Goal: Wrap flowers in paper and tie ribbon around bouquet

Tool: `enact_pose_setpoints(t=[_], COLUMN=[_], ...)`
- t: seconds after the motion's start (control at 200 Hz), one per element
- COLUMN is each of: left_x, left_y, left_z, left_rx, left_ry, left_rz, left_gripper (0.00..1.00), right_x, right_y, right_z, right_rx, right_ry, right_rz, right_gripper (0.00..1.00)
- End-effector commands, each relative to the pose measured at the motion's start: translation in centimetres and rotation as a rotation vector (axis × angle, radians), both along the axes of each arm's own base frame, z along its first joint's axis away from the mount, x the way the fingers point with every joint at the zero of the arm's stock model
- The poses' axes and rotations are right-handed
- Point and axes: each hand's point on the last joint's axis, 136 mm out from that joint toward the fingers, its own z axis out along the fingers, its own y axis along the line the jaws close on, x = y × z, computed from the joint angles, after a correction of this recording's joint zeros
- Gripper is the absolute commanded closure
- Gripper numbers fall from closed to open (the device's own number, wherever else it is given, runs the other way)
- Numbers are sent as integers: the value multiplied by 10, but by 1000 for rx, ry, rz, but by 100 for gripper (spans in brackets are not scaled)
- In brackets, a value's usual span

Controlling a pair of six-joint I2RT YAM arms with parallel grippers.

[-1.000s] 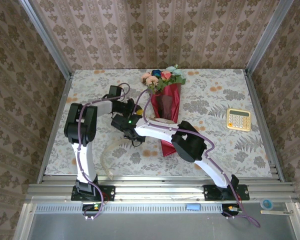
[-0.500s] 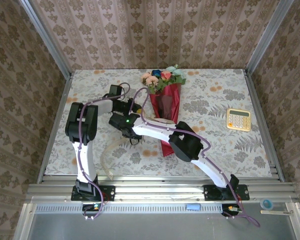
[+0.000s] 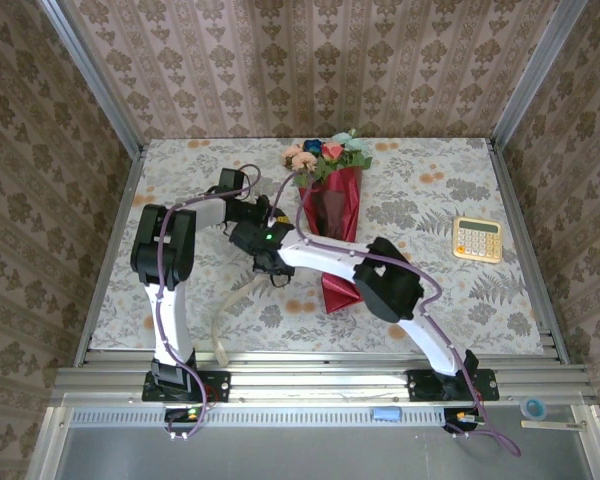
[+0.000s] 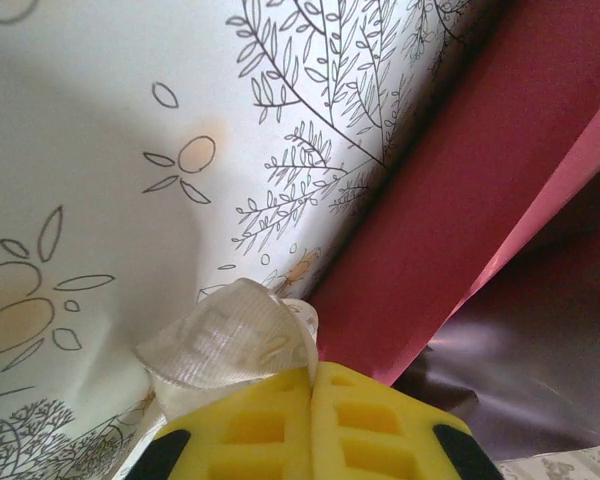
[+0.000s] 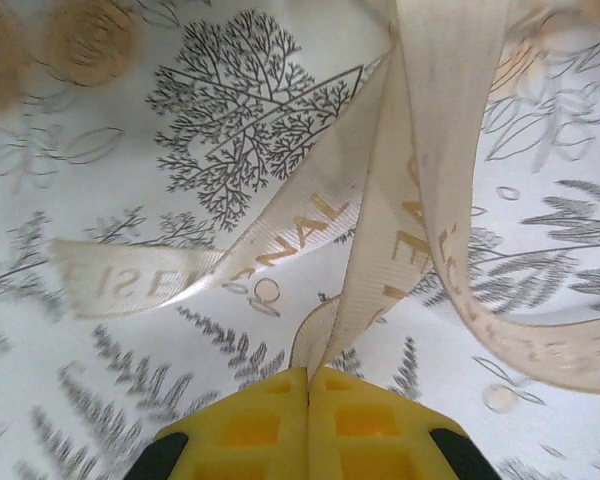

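The left fingers [image 4: 312, 380] and right fingers [image 5: 308, 382] each pinch the ribbon [image 5: 390, 250] tight. Both sit just left of the bouquet [image 3: 332, 215], which lies on the worktop [image 3: 430, 290], flowers [image 3: 325, 155] pointing away from the arms.

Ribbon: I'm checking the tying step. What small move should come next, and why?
Probably ease the right gripper away from the left gripper to take up slack: both are shut on the ribbon beside the bouquet, and it lies in loose loops on the tablecloth.
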Motion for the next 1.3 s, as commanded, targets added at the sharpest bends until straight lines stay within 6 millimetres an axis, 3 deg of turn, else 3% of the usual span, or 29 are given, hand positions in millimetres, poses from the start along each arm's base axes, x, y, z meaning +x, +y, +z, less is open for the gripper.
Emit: enact_pose_setpoints(t=[0.0, 0.11, 0.29, 0.63, 1.015, 1.295], left_x=[-2, -7, -14, -10, -9, -11], left_y=[-14, -24, -37, -34, -24, -22], left_z=[15, 21, 24, 28, 39, 43], left_rx=[-27, -25, -4, 72, 107, 120], left_ry=[-22, -45, -79, -135, -181, -191], left_rz=[-17, -22, -28, 25, 111, 130], left_gripper=[100, 100, 100, 100, 100, 100], right_x=[4, 0, 2, 0, -16, -34], right_y=[-7, -24, -48, -112, -186, -218], right_z=[43, 48, 71, 104, 111, 110], right_rx=[119, 166, 266, 305, 310, 317], right_ry=[3, 72, 123, 163, 139, 146], right_rz=[48, 88, 199, 250, 133, 79], right_gripper=[100, 100, 100, 100, 100, 100])
